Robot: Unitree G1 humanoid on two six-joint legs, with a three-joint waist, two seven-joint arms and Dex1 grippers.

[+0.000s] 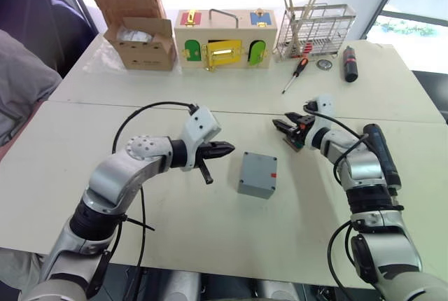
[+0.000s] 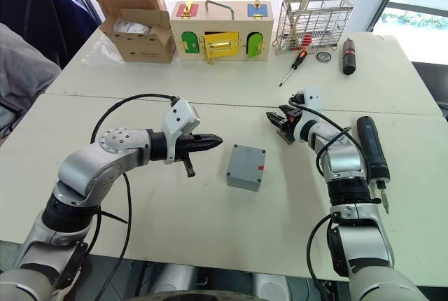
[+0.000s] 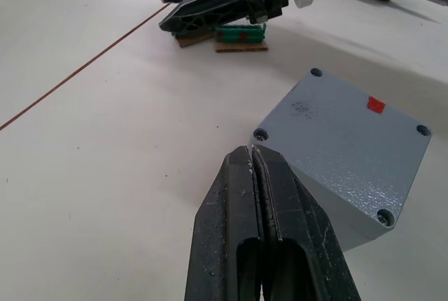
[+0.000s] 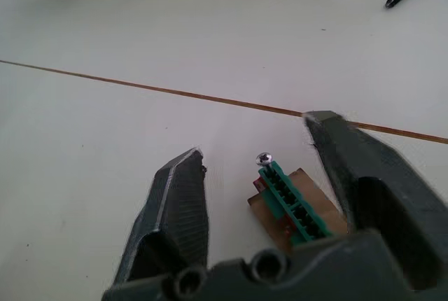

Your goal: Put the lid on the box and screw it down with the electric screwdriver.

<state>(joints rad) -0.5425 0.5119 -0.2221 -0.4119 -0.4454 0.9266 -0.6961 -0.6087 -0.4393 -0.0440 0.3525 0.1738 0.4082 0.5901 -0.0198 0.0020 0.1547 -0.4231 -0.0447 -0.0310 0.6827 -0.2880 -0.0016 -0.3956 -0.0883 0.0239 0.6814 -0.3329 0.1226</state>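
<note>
The small grey box [image 1: 257, 173] stands in the middle of the near table, with the lid [image 3: 343, 129] seated on top, its corner screw holes and a red mark facing up. My left gripper [image 1: 225, 150] is shut and empty, its tip [image 3: 250, 152] just left of the box's far left corner. Behind and to the right of the box, my right gripper [image 1: 280, 123] is open, its fingers either side of a small green terminal block [image 4: 294, 206] on a brown board. The dark electric screwdriver [image 1: 381, 154] lies on the table beside my right forearm.
Along the far table stand a cardboard carton [image 1: 140, 24], a wooden box with coloured doors [image 1: 224, 38] and a wire rack [image 1: 315, 31]. A red-and-black hand screwdriver [image 1: 297, 71] and a black cylinder [image 1: 349, 63] lie near the rack. A person's grey sleeve [image 1: 21, 77] shows at far left.
</note>
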